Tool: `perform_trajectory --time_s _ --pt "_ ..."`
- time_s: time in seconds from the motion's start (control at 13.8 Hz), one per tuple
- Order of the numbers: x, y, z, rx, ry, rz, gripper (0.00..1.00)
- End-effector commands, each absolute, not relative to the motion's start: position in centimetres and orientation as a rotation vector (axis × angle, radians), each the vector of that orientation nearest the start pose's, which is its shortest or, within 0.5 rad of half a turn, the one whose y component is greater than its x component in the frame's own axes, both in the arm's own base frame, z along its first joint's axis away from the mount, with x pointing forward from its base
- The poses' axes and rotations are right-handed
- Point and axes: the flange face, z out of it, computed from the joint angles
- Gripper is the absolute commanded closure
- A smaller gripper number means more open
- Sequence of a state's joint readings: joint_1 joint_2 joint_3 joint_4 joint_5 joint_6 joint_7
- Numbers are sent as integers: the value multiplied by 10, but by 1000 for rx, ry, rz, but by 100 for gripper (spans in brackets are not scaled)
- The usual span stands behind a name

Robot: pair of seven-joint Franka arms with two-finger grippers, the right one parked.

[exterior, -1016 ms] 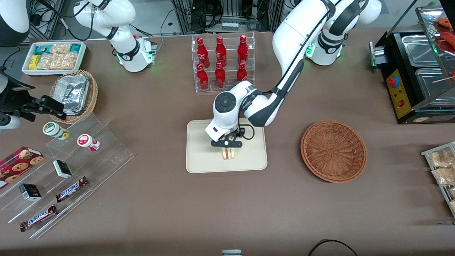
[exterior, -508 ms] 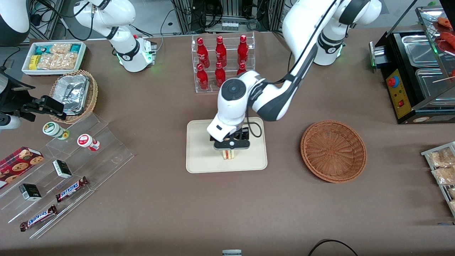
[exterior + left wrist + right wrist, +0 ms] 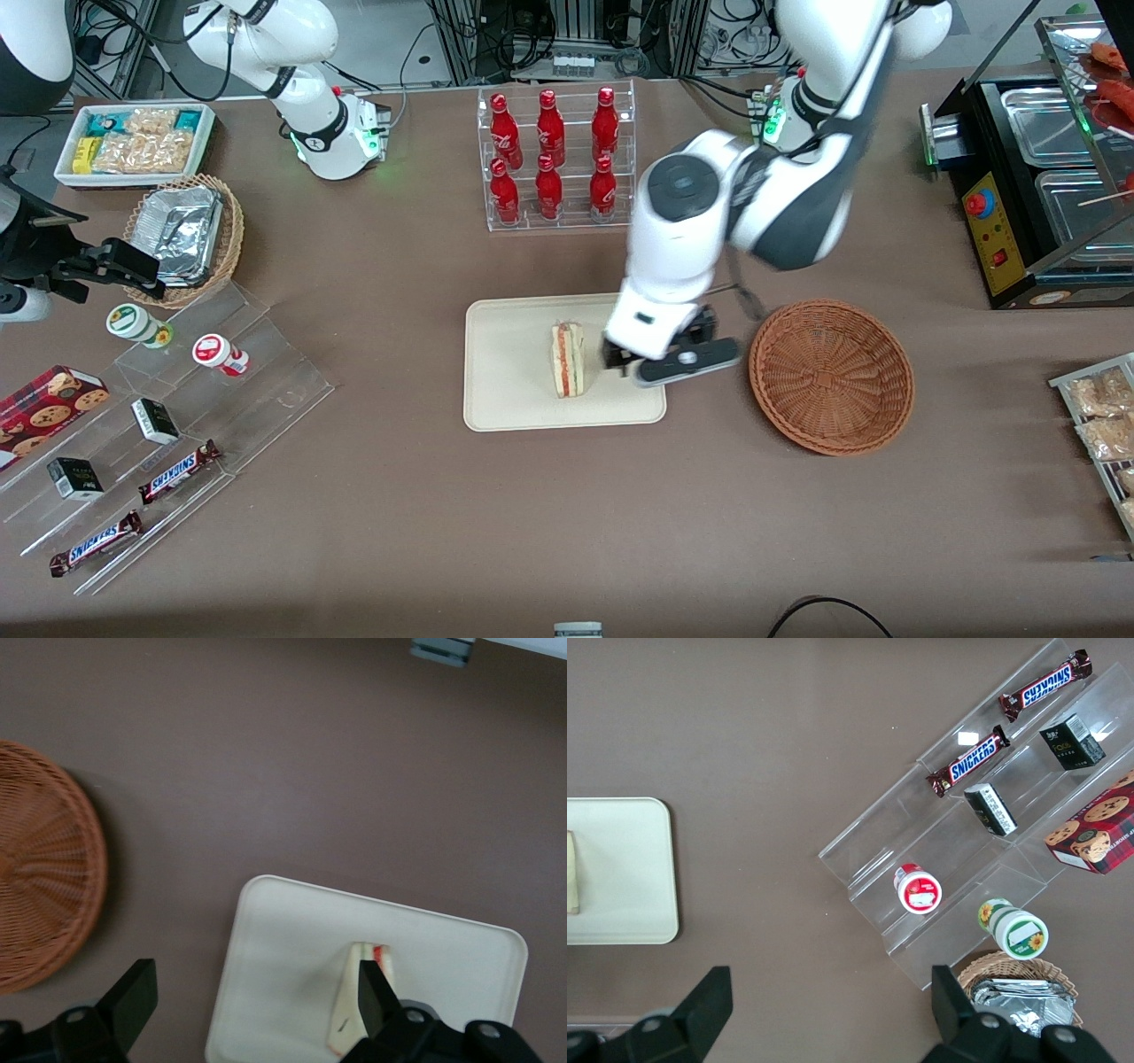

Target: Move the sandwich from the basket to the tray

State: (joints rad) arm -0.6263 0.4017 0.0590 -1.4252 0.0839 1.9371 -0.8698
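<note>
Cream tray (image 3: 505, 372) held sandwich (image 3: 567, 358), long axis running front-camera-ward; pincer (image 3: 671, 353) spread, empty, between sandwich and basket (image 3: 831, 377).

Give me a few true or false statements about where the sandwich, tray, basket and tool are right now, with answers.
1. The sandwich lies on the tray. True.
2. The tool grips the sandwich. False: it is open and apart from the sandwich, above the tray's edge nearest the basket.
3. The basket holds a second sandwich. False: nothing shows inside it.
4. The basket sits on the table beside the tray, toward the working arm's end. True.
5. The sandwich overhangs the tray's rim. False: it rests fully inside.
</note>
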Motion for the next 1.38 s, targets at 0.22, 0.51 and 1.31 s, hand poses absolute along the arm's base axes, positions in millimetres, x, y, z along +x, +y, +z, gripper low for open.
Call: perform_trajectory --time_s 0.22,0.51,1.31 --pt "556 -258 545 -3083 -297 -110 0" --pt "545 -190 579 -3071 -153 -30 0" --pt "534 -31 656 -3112 3 4 0"
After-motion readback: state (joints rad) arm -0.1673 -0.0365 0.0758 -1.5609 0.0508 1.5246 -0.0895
